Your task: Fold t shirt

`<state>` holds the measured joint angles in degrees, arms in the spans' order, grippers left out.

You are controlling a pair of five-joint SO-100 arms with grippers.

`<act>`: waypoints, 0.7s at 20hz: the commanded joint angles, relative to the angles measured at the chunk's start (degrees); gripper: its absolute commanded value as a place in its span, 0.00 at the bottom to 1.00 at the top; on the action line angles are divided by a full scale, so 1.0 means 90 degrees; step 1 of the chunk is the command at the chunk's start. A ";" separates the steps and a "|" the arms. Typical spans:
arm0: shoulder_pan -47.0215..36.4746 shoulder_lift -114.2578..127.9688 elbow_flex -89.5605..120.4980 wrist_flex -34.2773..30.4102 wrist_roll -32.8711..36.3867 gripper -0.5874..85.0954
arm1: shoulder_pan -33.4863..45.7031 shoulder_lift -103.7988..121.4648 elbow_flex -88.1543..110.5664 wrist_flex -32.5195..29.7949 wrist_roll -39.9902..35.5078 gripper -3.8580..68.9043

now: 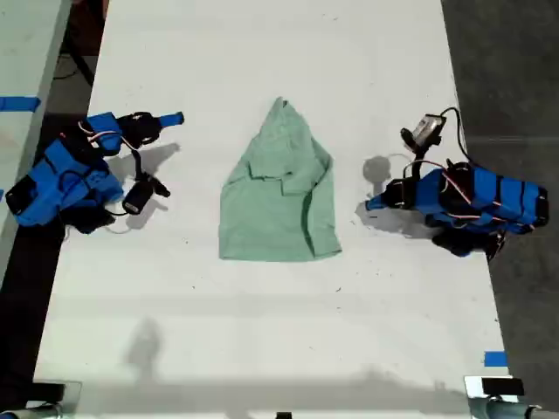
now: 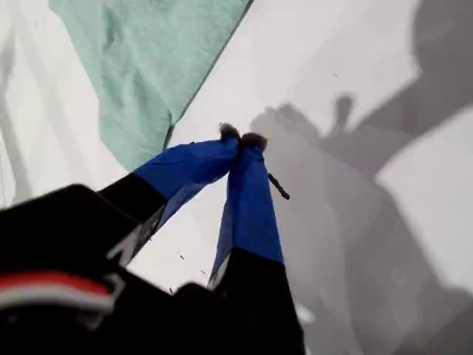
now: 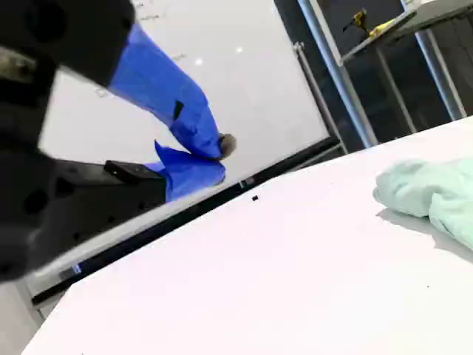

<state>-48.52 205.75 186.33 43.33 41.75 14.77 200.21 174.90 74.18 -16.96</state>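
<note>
Mint cloth t shirt (image 1: 279,188), pointed top

white table (image 1: 262,332), t shirt (image 1: 279,188) lying centred

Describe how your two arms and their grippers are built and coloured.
Both arms are bright blue plastic segments with black motor blocks and loose red, white and black wiring. My first gripper has two tapering blue fingers with dark tips on a black base bearing a red stripe. My second gripper has similar blue fingers on a black body.
</note>
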 commanded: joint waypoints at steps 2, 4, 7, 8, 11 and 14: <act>-0.0645 0.0059 -0.0303 0.1006 -0.0869 0.00 | -0.0049 0.0088 0.0352 0.0010 0.0225 0.06; -0.0605 0.0059 -0.0742 0.1289 -0.1025 0.00 | -0.0029 0.0088 0.0352 -0.0010 0.0215 0.06; -0.0205 -0.0771 -0.1406 0.1348 -0.1865 0.00 | 0.0000 0.0088 0.0361 -0.0010 0.0225 0.06; 0.0049 -0.1309 -0.1602 0.1299 -0.2344 0.00 | 0.0000 0.0088 0.0361 -0.0010 0.0234 0.06; 0.1494 -0.3721 -0.2588 0.0762 -0.3672 0.00 | -0.0020 0.0088 0.0361 -0.0029 0.0244 0.06; 0.2734 -0.5928 -0.3809 0.0605 -0.4746 0.00 | -0.0049 0.0088 0.0361 -0.0029 0.0244 0.06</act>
<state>-30.23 163.83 160.84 49.75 4.48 14.77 200.21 174.90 74.27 -15.38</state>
